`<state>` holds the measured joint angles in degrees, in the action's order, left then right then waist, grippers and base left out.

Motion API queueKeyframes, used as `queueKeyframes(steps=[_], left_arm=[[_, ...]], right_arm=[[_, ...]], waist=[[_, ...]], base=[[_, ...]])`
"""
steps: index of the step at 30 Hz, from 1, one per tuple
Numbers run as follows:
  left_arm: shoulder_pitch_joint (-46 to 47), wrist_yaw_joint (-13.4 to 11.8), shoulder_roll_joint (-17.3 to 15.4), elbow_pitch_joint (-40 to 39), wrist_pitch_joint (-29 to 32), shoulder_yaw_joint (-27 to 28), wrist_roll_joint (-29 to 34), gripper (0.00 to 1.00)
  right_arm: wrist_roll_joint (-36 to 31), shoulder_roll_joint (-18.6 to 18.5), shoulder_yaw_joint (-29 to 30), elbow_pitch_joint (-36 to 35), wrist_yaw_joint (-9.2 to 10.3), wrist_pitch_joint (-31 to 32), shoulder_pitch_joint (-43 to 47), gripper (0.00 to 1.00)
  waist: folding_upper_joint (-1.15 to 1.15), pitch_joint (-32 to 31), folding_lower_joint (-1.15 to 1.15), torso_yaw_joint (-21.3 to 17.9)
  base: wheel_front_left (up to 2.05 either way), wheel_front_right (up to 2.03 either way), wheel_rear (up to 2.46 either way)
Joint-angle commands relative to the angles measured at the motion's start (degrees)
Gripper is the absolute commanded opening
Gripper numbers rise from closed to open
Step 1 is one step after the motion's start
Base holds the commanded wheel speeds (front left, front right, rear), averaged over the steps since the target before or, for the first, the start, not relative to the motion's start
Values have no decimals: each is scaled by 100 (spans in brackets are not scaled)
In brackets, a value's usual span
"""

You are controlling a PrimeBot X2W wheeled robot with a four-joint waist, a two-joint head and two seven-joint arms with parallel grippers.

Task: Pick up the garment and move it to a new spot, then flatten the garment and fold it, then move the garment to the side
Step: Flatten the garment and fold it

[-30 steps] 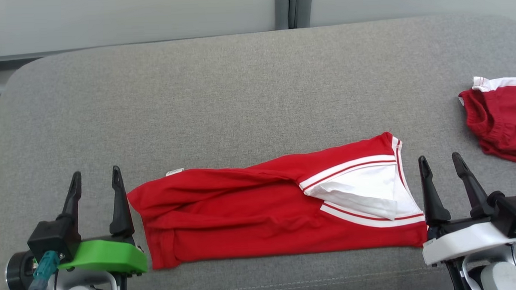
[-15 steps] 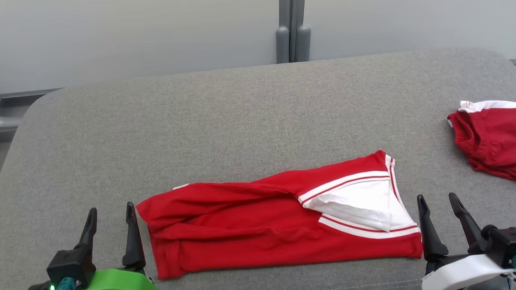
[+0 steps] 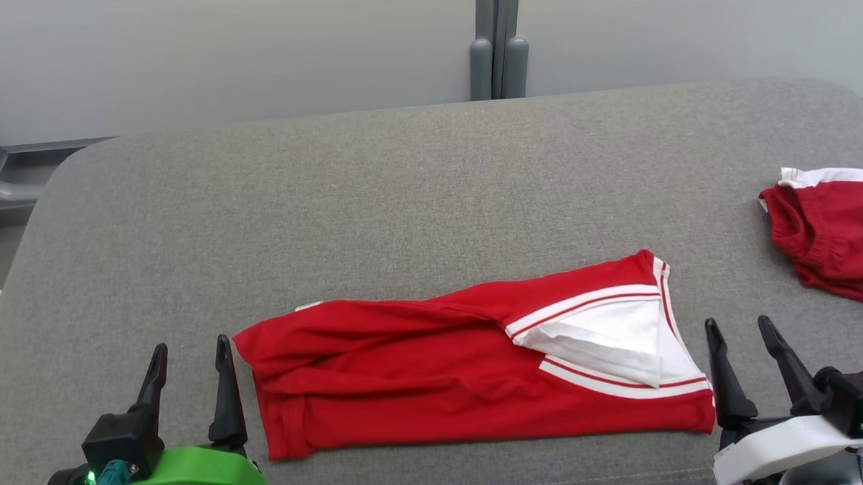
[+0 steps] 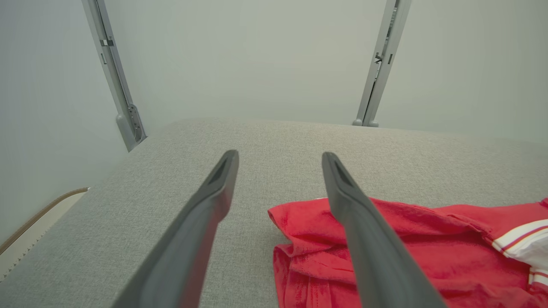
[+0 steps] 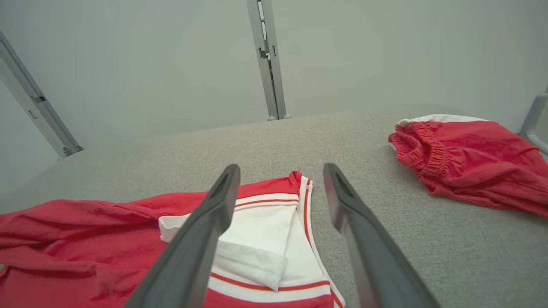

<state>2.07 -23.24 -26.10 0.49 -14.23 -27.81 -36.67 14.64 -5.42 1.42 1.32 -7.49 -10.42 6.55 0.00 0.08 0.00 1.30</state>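
A: Well, where is the folded red garment with white striped trim (image 3: 436, 375)?

B: It lies flat, long side running left to right, near the front edge of the grey fabric-covered surface (image 3: 401, 186). Its white-trimmed end points to the right.

A: And the grippers?

B: The left gripper (image 3: 192, 343) stands just beside the garment's plain red end, fingers spread wide, holding nothing. The right gripper (image 3: 736, 321) stands just beside the striped end, also spread wide and empty.

A: Anything further out?

B: A crumpled red piece with an elastic waistband (image 3: 830, 236) lies well apart from the garment, at the surface's right edge.
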Motion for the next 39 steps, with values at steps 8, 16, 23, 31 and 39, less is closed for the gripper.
queueKeyframes(steps=[8, 16, 23, 31, 39], left_arm=[[363, 106, 66, 42, -28, -84, 93, 100], [730, 263, 191, 126, -53, -147, 201, 100], [1004, 461, 377, 290, -77, -172, 277, 100], [1229, 624, 571, 413, -98, -88, 417, 100], [1272, 847, 777, 386, -103, 154, 676, 100]], right_arm=[[166, -520, 81, 701, 0, 213, -550, 100], [533, -956, -273, 1813, 0, 220, -1226, 100], [989, -1173, -755, 2564, 1, 186, -1680, 100], [1587, -1365, -1205, 3066, 1, 211, -1958, 100], [1816, -1398, -1355, 3505, 7, 242, -2114, 100]], waist=[[0, 339, 0, 262], [0, 833, 0, 606], [0, 1140, 0, 828], [0, 1319, 0, 948], [0, 1373, 0, 991]], base=[[0, 0, 0], [0, 0, 0], [0, 0, 0], [0, 0, 0], [0, 0, 0]])
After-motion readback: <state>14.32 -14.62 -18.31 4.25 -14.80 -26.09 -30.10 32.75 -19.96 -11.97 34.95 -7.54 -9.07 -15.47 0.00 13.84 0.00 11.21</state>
